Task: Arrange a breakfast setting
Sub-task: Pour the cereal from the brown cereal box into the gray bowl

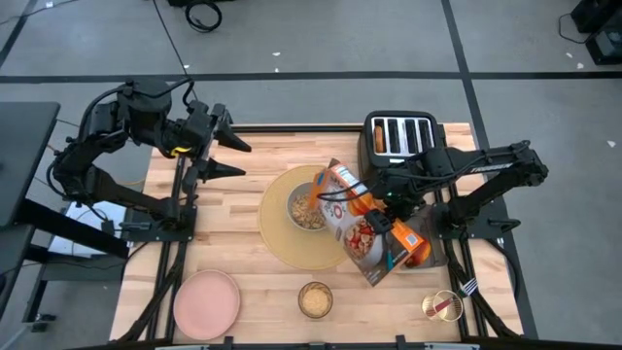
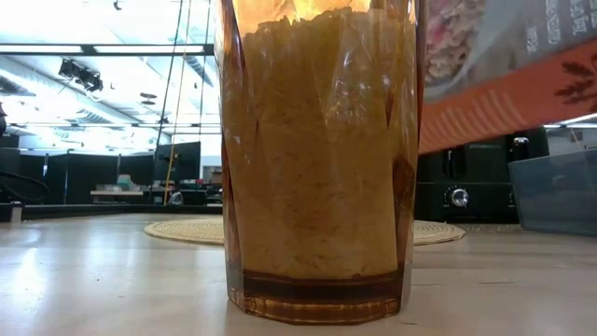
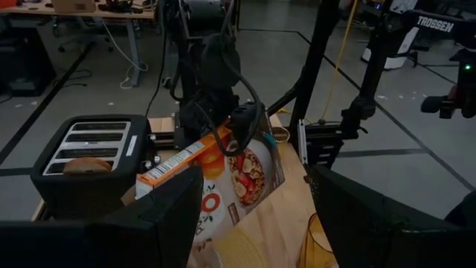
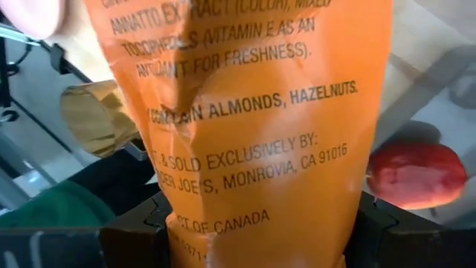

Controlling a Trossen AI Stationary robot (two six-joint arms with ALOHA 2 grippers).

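Note:
My right gripper (image 1: pixel 387 212) is shut on an orange and white cereal box (image 1: pixel 358 222), tilted over the grey bowl (image 1: pixel 309 210) on the round tan placemat (image 1: pixel 292 243). The box's open top (image 1: pixel 328 181) points down at the bowl, which holds cereal. The amber glass (image 1: pixel 315 299), full of tan flakes, stands near the front edge and fills the low view (image 2: pixel 317 159). The pink plate (image 1: pixel 206 303) lies at the front left. The red-handled fork (image 1: pixel 453 305) lies at the front right. A red apple (image 4: pixel 416 175) shows past the box. My left gripper (image 1: pixel 228 156) is open and empty at the far left. My right gripper pinches the cereal box between its two fingers (image 4: pixel 134 231), one on each broad face, with the narrow orange side panel (image 4: pixel 253 223) between them. It has the box toward its bottom end. The panel is creased (image 4: pixel 186 126). The box is lifted clear and tilted, top downward over the bowl.
The black four-slot toaster (image 1: pixel 400 136) stands at the far edge, just behind my right arm, with something brown in one slot (image 3: pixel 85 165). A clear grey bin (image 2: pixel 555 191) stands at the right, under the box. Bare wood lies between the plate and my left arm.

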